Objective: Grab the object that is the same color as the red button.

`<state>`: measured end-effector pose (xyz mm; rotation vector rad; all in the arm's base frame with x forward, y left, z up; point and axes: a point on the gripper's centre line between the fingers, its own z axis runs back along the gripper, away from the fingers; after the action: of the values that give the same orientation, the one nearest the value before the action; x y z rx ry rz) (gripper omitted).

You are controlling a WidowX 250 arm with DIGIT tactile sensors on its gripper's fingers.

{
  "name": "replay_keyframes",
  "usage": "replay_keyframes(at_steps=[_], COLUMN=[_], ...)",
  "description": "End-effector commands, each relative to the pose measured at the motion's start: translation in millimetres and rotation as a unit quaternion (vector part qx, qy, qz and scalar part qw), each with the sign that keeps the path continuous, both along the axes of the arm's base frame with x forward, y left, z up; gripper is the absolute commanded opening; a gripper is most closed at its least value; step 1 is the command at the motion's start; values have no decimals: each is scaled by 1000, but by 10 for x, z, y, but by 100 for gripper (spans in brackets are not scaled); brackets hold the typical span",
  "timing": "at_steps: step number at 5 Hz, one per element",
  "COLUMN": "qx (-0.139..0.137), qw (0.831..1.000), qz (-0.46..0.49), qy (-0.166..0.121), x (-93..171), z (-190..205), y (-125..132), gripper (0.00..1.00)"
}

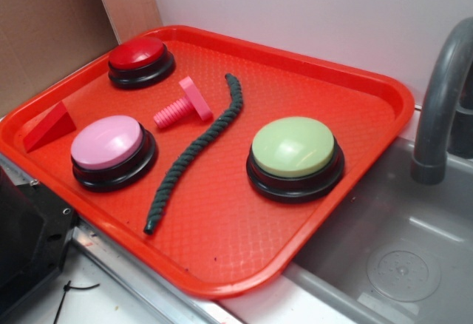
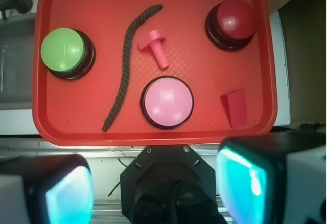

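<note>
Item 1. Red textured plastic tray with raised rim [image 1: 347,65] [image 2: 153,132], rectangular with rounded corners; it carries every loose piece listed below. Its edge at 3 o'clock in the exterior view reaches over a grey sink basin [image 1: 399,265], where a grey curved faucet [image 1: 440,102] stands.

Item 2. Gripper [image 2: 156,188], seen only in the wrist view, at 6 o'clock of the frame, off the tray. Two blurred fingers [image 2: 245,178] with teal-lit pads stand wide apart, holding nothing.

Item 3. Pale green domed push button on black round base [image 1: 294,146] [image 2: 62,50]. Wrist view: 9 o'clock part of the tray.

Item 4. Pink domed push button on black round base [image 1: 108,142] [image 2: 167,101]. Wrist view: near the 6 o'clock rim, centre.

Item 5. Round dark-red domed push button on black base [image 1: 139,54] [image 2: 234,20]. Wrist view: 1 o'clock corner.

Item 6. Dark green twisted rope length [image 1: 194,154] [image 2: 125,65], lying in a loose curve between the green button and the pink button.

Item 7. Pink plastic bolt-shaped screw toy [image 1: 183,106] [image 2: 156,47], on its side, just beside the rope, apart from all buttons.

Item 8. Small solid red triangular wedge block [image 1: 49,126] [image 2: 234,108], smooth. Wrist view: 4 o'clock corner of the tray, near the rim, at 3 o'clock from the pink button and 6 o'clock from the dark-red button, touching neither.
</note>
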<state>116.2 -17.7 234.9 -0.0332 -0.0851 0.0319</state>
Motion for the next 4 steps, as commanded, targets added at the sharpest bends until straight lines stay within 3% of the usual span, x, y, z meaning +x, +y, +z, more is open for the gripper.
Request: replay_keyframes(at_steps=[1,3,4], qx=[0,1,16], qw=[1000,999,999], qz=[0,-42,-49], qy=[0,11,5], x=[0,51,67], z=[0,-359,-522], y=[0,299,464], gripper=[100,100,100])
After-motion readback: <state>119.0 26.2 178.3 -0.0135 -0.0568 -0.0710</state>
